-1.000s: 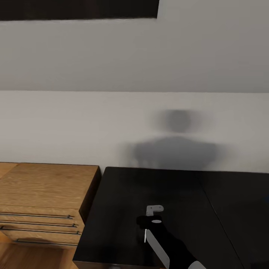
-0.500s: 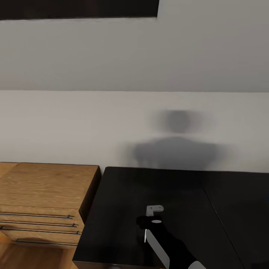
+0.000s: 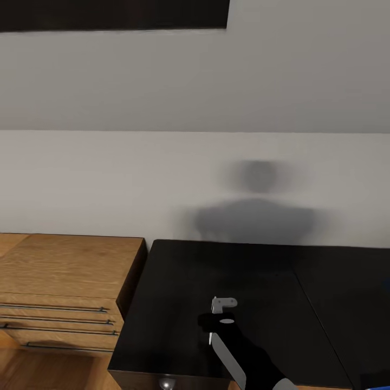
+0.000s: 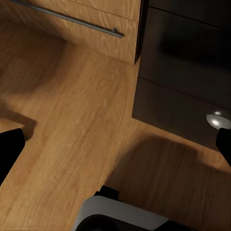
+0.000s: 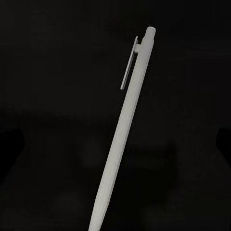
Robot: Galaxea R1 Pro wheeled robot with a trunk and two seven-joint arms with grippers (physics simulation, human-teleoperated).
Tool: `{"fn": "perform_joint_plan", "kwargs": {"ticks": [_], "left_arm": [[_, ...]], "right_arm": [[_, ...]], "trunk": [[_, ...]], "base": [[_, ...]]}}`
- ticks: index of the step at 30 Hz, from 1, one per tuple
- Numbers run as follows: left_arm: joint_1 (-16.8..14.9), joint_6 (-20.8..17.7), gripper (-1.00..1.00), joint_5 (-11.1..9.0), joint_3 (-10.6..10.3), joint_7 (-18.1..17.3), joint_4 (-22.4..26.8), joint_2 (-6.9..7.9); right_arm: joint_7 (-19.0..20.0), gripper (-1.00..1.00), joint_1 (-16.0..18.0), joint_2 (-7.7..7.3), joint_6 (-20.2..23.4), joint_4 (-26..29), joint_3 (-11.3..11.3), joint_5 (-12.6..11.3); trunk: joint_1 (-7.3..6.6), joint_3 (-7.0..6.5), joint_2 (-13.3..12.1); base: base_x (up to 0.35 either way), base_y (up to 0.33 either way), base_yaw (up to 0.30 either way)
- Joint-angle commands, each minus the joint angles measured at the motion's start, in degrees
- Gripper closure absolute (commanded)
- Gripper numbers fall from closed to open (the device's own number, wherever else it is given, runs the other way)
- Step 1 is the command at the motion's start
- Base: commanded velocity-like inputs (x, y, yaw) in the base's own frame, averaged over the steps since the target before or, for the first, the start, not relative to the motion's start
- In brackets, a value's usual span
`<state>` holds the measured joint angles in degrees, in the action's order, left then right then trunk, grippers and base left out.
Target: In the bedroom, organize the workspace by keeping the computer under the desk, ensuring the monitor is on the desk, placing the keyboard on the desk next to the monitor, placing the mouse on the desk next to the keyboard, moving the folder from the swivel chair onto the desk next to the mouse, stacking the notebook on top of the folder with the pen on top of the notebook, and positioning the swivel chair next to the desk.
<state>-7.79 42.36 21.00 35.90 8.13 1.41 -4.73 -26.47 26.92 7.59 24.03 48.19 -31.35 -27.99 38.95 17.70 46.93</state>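
Above the desk (image 3: 179,281), slim pale pen (image 5: 120,144)

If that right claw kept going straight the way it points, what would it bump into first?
Most likely the pen, which lies directly ahead of the right gripper on the black desk. Just behind it is the desk top itself, though depth is hard to judge.

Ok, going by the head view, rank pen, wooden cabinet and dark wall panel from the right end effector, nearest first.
1. Pen: directly at the right end effector, over the desk.
2. Wooden cabinet: beside the desk, on the left.
3. Dark panel: high on the far wall.
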Motion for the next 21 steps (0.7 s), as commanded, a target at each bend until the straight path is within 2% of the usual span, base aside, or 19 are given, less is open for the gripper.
{"fn": "perform_joint_plan", "kwargs": {"ticks": [1, 3, 16, 21], "left_arm": [[-0.02, 0.11, -1.00, 0.62, 0.13, 0.53, -0.01, -0.01], [-0.01, 0.19, -1.00, 0.65, 0.13, 0.54, -0.01, -0.01], [-0.01, 0.41, -1.00, 0.54, 0.21, 0.57, -0.01, 0.03], [-0.01, 0.37, -1.00, 0.53, 0.19, 0.57, -0.01, 0.00]], "right_arm": [[-0.51, -1.00, 0.06, -0.03, 0.14, 0.07, -0.20, -0.49], [-0.51, -1.00, 0.06, -0.03, 0.14, 0.07, -0.20, -0.49], [-0.58, -1.00, 0.06, -0.03, 0.14, 0.07, -0.20, -0.49], [-0.60, -1.00, 0.06, -0.03, 0.14, 0.06, -0.20, -0.49]], "trunk": [[0.01, 0.07, 0.06], [0.01, 0.07, 0.06], [2.86, 2.41, 5.27], [3.08, 2.59, 5.67]], "base": [[-0.005, 0.000, 0.000], [-0.003, 0.000, 0.000], [0.000, 0.000, 0.000], [0.000, 0.000, 0.000]]}}
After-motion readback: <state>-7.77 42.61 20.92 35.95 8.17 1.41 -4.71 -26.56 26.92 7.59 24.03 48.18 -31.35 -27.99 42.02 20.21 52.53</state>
